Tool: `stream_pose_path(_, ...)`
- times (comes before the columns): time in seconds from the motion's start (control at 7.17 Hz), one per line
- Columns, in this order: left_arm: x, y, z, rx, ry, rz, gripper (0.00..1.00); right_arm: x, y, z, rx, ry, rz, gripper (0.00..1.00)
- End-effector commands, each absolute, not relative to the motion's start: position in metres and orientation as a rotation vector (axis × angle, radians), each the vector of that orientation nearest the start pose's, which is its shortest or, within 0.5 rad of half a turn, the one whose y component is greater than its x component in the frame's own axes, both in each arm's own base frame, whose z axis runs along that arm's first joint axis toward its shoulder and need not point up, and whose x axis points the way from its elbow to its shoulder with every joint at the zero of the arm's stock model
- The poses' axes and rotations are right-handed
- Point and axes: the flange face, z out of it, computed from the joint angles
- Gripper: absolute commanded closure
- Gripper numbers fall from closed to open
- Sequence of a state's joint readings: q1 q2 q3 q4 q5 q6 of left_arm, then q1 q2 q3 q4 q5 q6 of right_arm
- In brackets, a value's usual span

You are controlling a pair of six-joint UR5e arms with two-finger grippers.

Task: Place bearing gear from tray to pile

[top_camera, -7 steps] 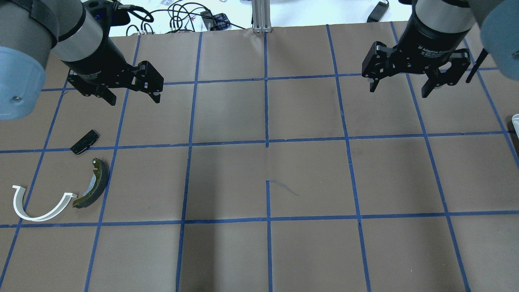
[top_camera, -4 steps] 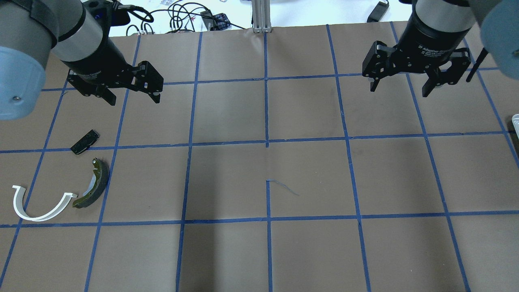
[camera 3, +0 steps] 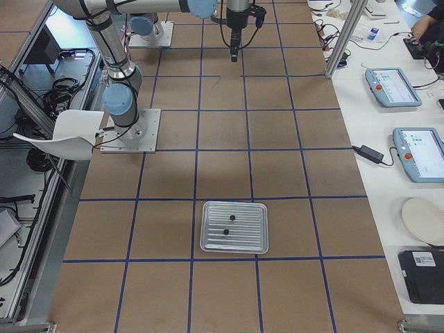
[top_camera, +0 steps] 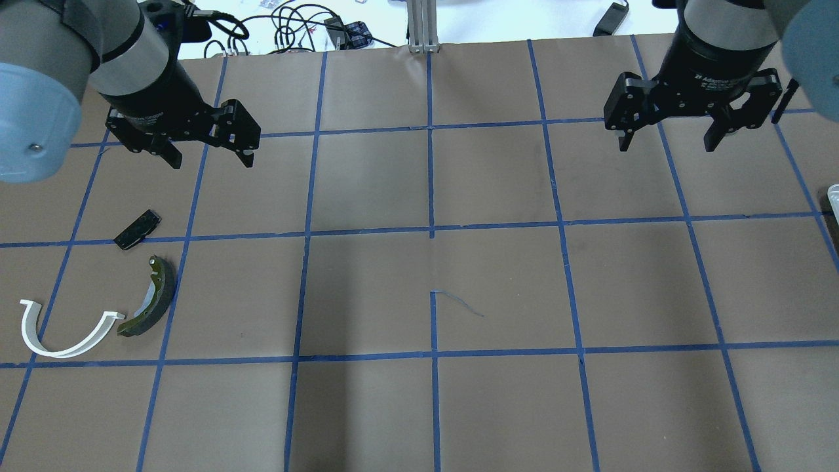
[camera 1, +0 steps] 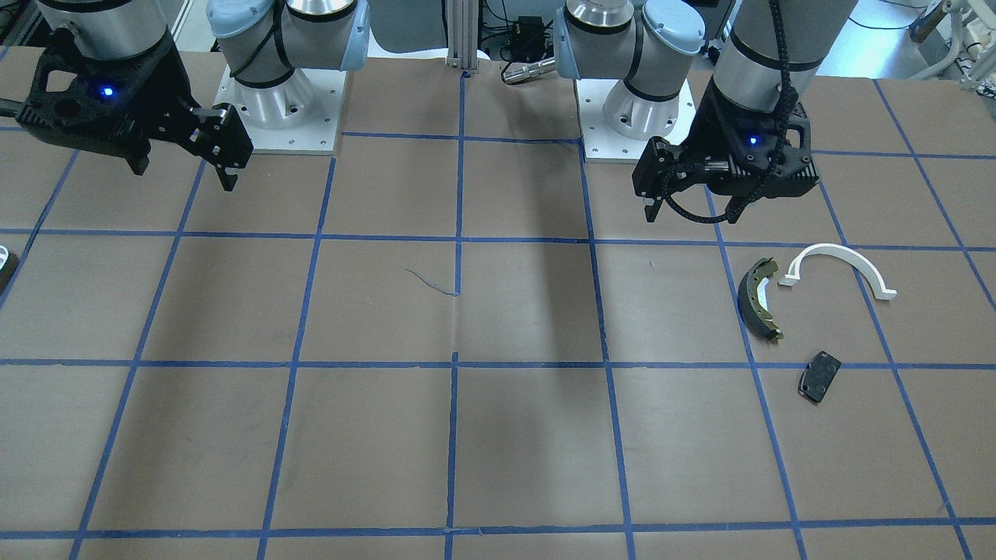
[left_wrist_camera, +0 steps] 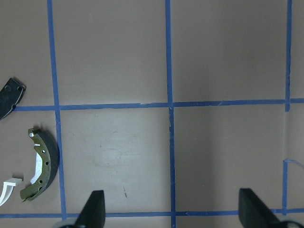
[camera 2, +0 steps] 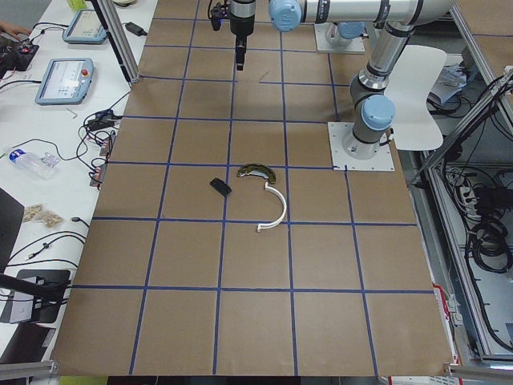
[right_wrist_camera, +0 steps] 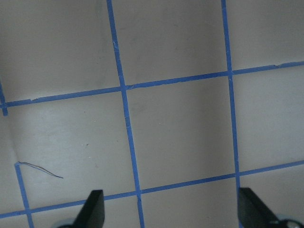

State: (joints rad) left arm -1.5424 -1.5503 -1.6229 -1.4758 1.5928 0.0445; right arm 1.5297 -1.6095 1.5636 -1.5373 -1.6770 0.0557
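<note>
The silver tray (camera 3: 208, 236) lies at the table's right end and holds two small dark parts (camera 3: 231, 217). They are too small to tell which is the bearing gear. The pile sits at front left: an olive brake shoe (top_camera: 152, 298), a white arc (top_camera: 58, 353) and a black plate (top_camera: 137, 229). My left gripper (top_camera: 211, 160) hangs open and empty above the table, just behind the pile. Far from the tray, my right gripper (top_camera: 667, 145) is open and empty over the back right squares.
Brown paper with a blue tape grid covers the table (top_camera: 432, 262). Cables (top_camera: 288, 26) and a metal post (top_camera: 423, 26) stand past its far edge. The tray's rim (top_camera: 834, 196) shows at the overhead view's right edge. Tablets (camera 3: 392, 87) lie on a side bench.
My right gripper has shifted to the right and a little farther back. The left gripper has turned slightly. Both have stayed open and the pile has not moved.
</note>
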Motion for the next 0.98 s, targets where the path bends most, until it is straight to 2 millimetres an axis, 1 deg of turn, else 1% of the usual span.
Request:
stream_pose_path(0.0,-0.115,-0.494,0.485,0.016,3.123,-0.109,0.0,0.045,-0.494,0.499,-0.064,3.253,0.033,0.0)
stream_pose_path(0.14,-0.114,-0.497,0.49,0.011,3.121,-0.123,0.0,-0.01,-0.499,0.493,-0.166,3.238,0.072,0.0)
stream_pose_path(0.28,-0.114,-0.496,0.492,0.011,3.126,-0.129,0.0,-0.071,-0.502,0.481,-0.29,3.203,0.127,0.01)
stream_pose_path(0.42,-0.117,-0.492,0.488,0.019,3.135,-0.115,0.0,-0.142,-0.5,0.466,-0.33,3.169,0.157,0.01)
stream_pose_path(0.56,-0.12,-0.49,0.487,0.024,3.137,-0.113,0.0,-0.205,-0.501,0.445,-0.461,3.156,0.139,0.0)
stream_pose_path(0.7,-0.12,-0.487,0.485,0.024,3.14,-0.113,0.0,-0.265,-0.503,0.42,-0.52,3.159,0.115,0.0)
stream_pose_path(0.84,-0.121,-0.482,0.482,0.026,3.137,-0.113,0.0,-0.325,-0.5,0.382,-0.574,3.14,0.123,0.0)
